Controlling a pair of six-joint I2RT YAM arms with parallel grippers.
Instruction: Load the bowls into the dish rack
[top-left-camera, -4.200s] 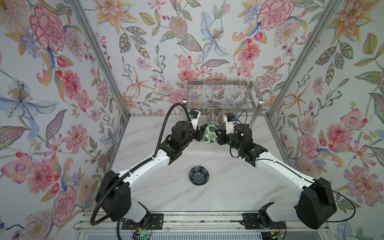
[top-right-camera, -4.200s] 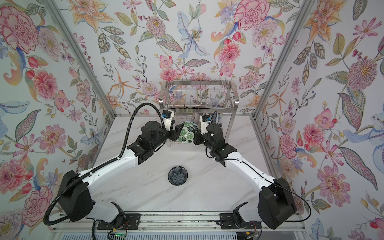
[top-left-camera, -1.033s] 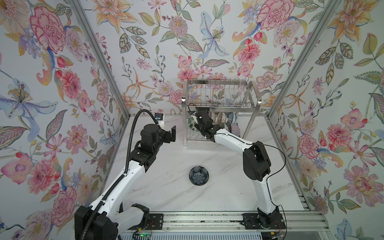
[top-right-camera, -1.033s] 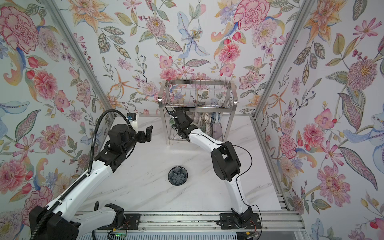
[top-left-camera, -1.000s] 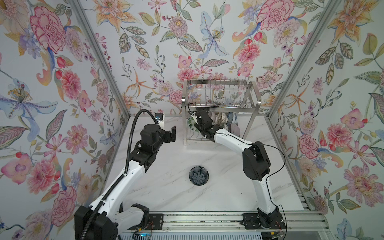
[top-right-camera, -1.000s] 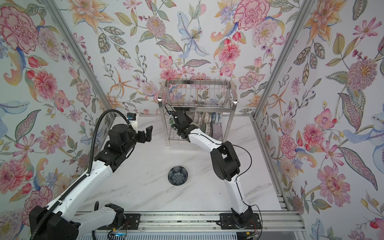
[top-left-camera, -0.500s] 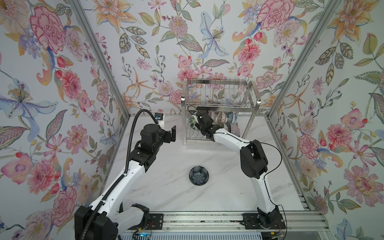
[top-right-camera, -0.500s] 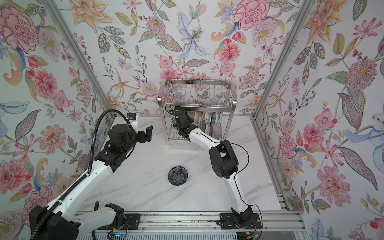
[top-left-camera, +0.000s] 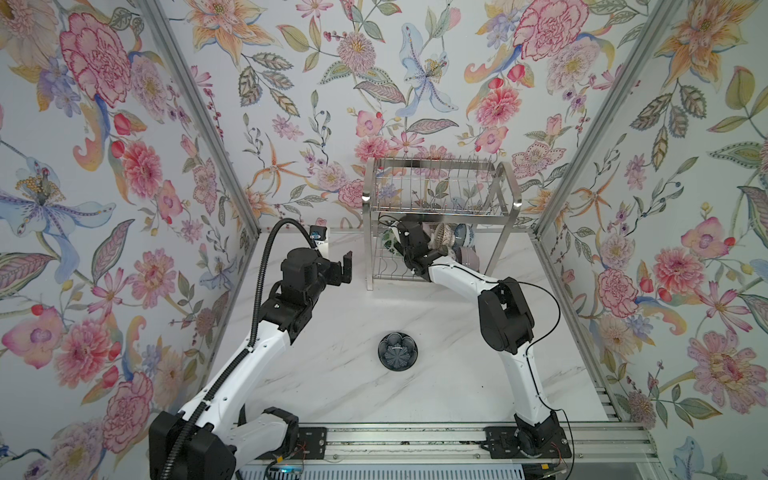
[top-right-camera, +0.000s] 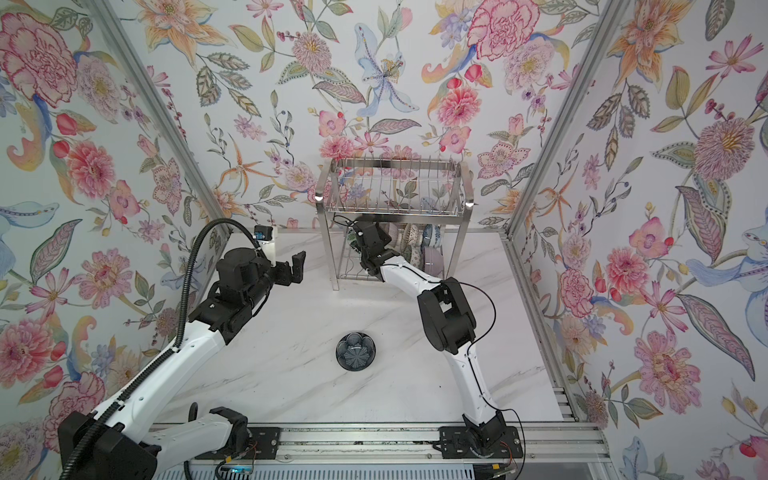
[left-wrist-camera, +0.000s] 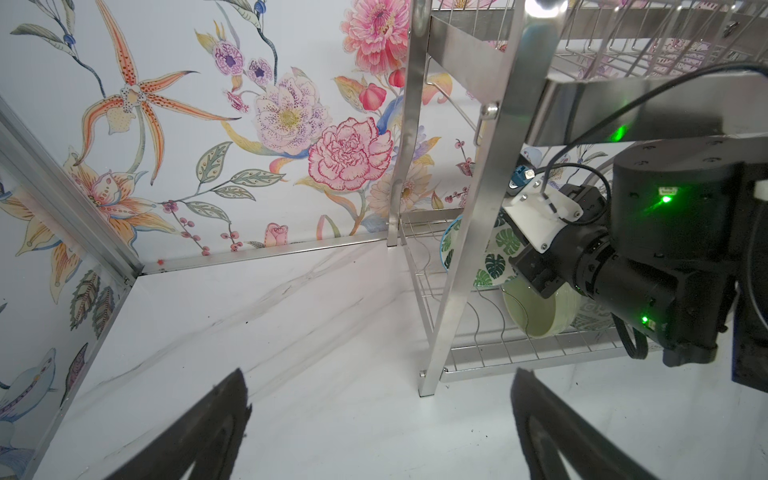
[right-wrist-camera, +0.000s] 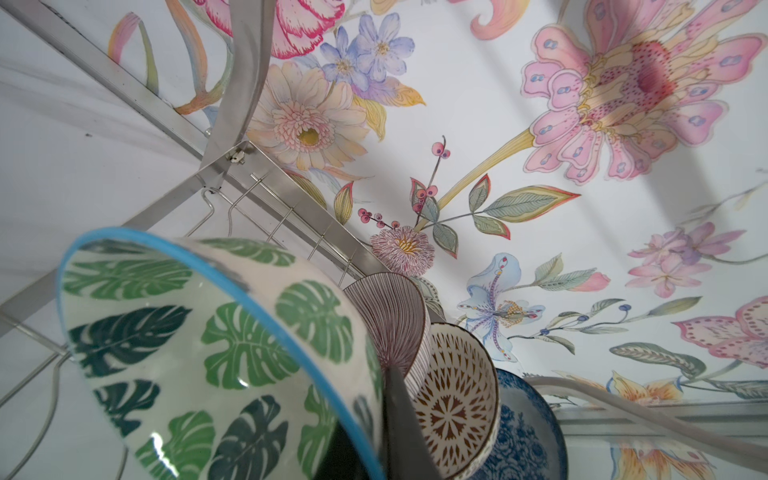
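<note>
- The leaf bowl (right-wrist-camera: 199, 345) was white with green leaf prints and a thin blue rim. It stood tilted on edge in the lower tier of the dish rack (top-left-camera: 368, 249).
- The right gripper (right-wrist-camera: 370, 436) reached in under the upper tier and was clamped on that bowl's rim, with one finger inside and one outside.
- Just past the outer finger, three more bowls stood on edge in a row: a purple-lined bowl (right-wrist-camera: 390, 316), a lattice bowl (right-wrist-camera: 457, 399) and a blue floral bowl (right-wrist-camera: 528, 432).
- A pale green bowl (left-wrist-camera: 536, 311) lay tipped on the shelf directly under the right gripper, and a lilac bowl (top-left-camera: 468, 258) sat beside that arm's wrist.
- Counted: one rack, two grippers, six bowls visible in the rack and one on the table (top-left-camera: 332, 382).
- The navy bowl (top-left-camera: 397, 351) sat upright on the table, well apart from both grippers and nearer the arm bases.
- The left gripper (top-left-camera: 347, 266) hung above the table outside the rack, near its front leg, with its jaws spread wide and nothing between them.
</note>
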